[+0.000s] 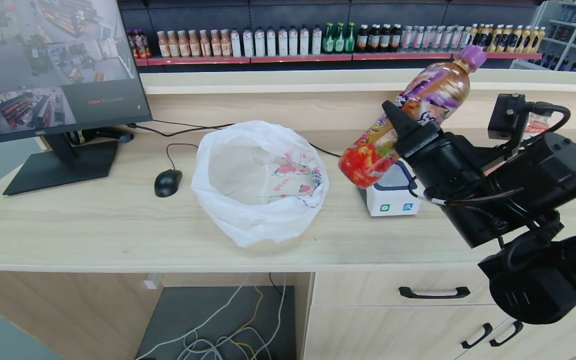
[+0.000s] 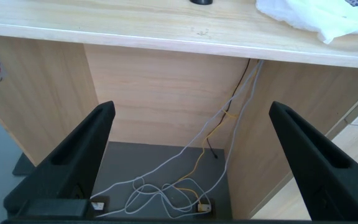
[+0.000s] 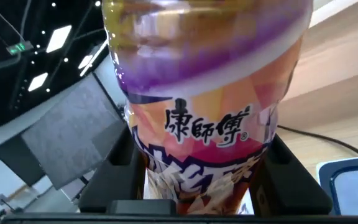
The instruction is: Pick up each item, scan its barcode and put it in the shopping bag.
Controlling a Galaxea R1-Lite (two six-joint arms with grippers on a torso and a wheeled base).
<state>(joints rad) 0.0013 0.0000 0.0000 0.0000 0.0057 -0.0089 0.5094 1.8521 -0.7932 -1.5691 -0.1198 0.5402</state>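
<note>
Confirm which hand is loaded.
The right hand: it is shut on the purple-capped drink bottle, held tilted above the counter. The left hand is open and empty, facing the cables under the counter.

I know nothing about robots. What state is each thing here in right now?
Bottle, tilted, held up near the scanner.
Right gripper, shut on the bottle.
Left gripper, open, low before the counter.
Shopping bag, open, standing on the counter.
Monitor, switched on.
Drawers, shut.

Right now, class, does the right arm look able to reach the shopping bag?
Probably yes: the right hand holds the bottle above the scanner, and the open bag sits beside it, nothing between.
</note>
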